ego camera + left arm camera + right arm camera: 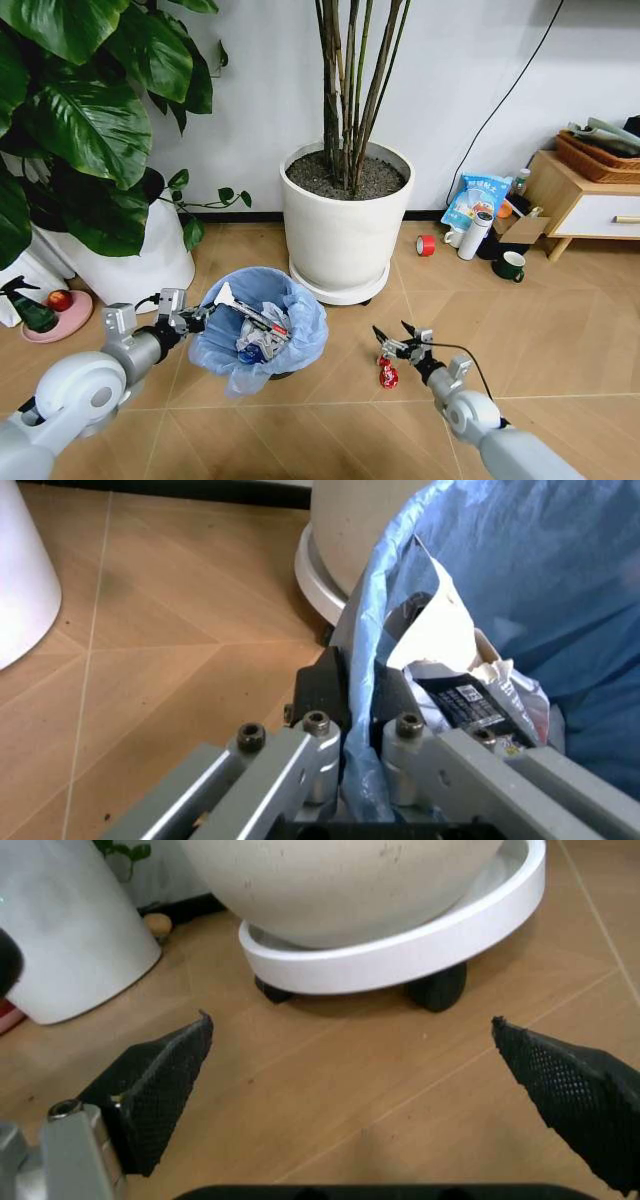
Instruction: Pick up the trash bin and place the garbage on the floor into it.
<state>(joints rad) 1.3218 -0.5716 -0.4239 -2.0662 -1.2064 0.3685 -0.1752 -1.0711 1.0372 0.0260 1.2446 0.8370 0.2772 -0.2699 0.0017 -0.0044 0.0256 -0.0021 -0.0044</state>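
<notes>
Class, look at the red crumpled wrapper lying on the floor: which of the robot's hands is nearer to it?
Right. The right hand, open, hovers just above the red wrapper; the left hand is farther away, clamped on the trash bin rim.

Bare floor point(560, 340) lay open to right of right gripper point(396, 336); its jaws stood wide apart w/ tile between them. Big white pot point(345, 225) on wheeled saucer point(420, 952) blocked way ahead, close behind trash bin point(262, 322). Bin mouth partly filled w/ garbage point(258, 335). Left gripper point(205, 315) clamped bin's rim. Second white pot point(130, 262) & leaves crowded left side. Red wrapper point(387, 375) lay just below right gripper.
</notes>
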